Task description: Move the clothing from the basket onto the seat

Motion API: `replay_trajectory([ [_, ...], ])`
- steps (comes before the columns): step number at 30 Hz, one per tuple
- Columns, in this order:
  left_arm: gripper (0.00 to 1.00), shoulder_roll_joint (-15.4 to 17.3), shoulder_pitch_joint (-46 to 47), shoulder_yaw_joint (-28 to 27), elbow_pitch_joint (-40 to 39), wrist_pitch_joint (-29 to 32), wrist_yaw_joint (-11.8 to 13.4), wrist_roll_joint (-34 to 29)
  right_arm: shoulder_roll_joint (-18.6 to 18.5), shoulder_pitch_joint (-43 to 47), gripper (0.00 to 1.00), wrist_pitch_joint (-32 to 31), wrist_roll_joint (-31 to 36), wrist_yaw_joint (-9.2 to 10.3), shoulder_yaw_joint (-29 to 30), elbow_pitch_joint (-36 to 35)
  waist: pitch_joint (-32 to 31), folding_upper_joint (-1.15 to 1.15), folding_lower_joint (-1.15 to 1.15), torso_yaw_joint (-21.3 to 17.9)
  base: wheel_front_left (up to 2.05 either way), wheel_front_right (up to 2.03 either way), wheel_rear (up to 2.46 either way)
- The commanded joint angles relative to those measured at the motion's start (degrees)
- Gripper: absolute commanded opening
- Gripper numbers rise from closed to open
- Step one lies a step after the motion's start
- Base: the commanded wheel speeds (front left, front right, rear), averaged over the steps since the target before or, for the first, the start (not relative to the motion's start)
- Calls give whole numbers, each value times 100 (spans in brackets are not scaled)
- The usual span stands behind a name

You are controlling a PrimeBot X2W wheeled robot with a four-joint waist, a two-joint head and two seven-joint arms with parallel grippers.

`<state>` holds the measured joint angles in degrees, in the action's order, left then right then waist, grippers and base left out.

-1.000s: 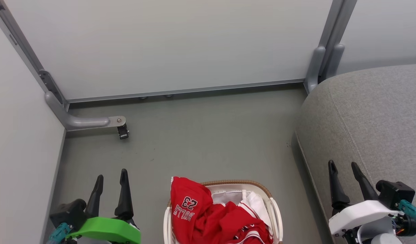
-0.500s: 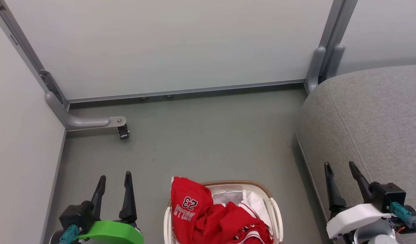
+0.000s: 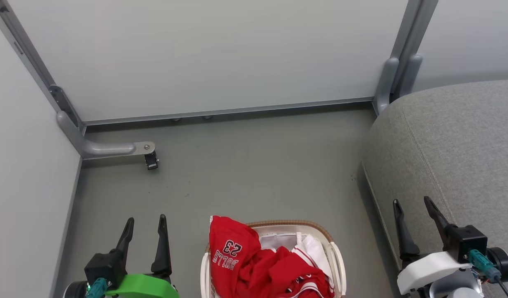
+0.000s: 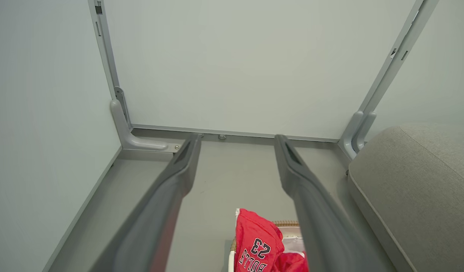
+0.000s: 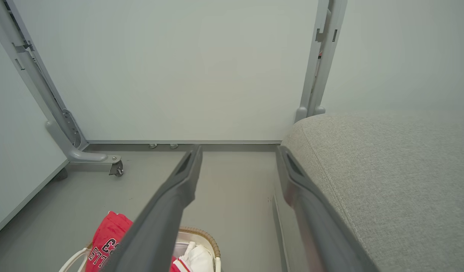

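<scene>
At 7 o'clock of the head view, left gripper (image 3: 146,218): fingers spread wide, nothing between them, tips pointing toward 12 above the grey floor (image 3: 254,165). At 5 o'clock, right gripper (image 3: 411,200): fingers likewise spread and empty, seen against the near edge of the seat (image 3: 456,140), a grey cushion lying from 2 to 5 o'clock. Between the two grippers, at 6 o'clock, the basket (image 3: 203,275): white plastic wall, brown woven rim, white cloth liner (image 3: 279,240) showing at its 12 o'clock side. Contents: the clothing (image 3: 254,265), a red heap. The jersey lettered "BULLS 23" drapes over the rim at the basket's 10 o'clock, and a red-and-white striped piece lies toward 4 o'clock. Neither gripper touches basket or clothing. The basket's near half is cut off by the bottom edge, so the depth of the heap cannot be told. Each wrist view has its own fingers covering part of the basket. At 9 o'clock, a castor (image 3: 151,160) on a grey bracket below pale partition panels (image 3: 221,54).
</scene>
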<state>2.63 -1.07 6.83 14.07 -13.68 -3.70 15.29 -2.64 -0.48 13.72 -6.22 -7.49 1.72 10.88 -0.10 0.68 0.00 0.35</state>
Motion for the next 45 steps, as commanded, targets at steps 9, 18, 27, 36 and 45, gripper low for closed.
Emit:
replay_trajectory([
  [9, 100, 43, -89, 55, 63, -126, 2, -411, -38, 95, 100, 126, 479, 0, -12, 7, 4, -66, 0, -4, 0, 0, 0],
  [18, 100, 44, -85, 85, 94, -149, 25, -482, -39, 105, 100, 157, 579, 1, -17, -21, 13, -68, 0, 2, 0, 0, 0],
  [27, 100, 43, -71, 76, 79, -149, 32, -490, -39, 88, 100, 157, 530, 1, 1, -30, 39, -68, 0, 1, 0, 0, 0],
  [36, 100, 43, -12, 104, 73, -149, -17, -540, -39, 64, 100, 157, 521, 1, 42, -63, 98, -68, 0, 1, 0, 0, 0],
  [45, 100, 42, 343, 311, 128, -149, -128, -822, -39, -145, 100, 156, 539, 1, 137, -233, 490, -68, 0, 46, 0, 0, 0],
])
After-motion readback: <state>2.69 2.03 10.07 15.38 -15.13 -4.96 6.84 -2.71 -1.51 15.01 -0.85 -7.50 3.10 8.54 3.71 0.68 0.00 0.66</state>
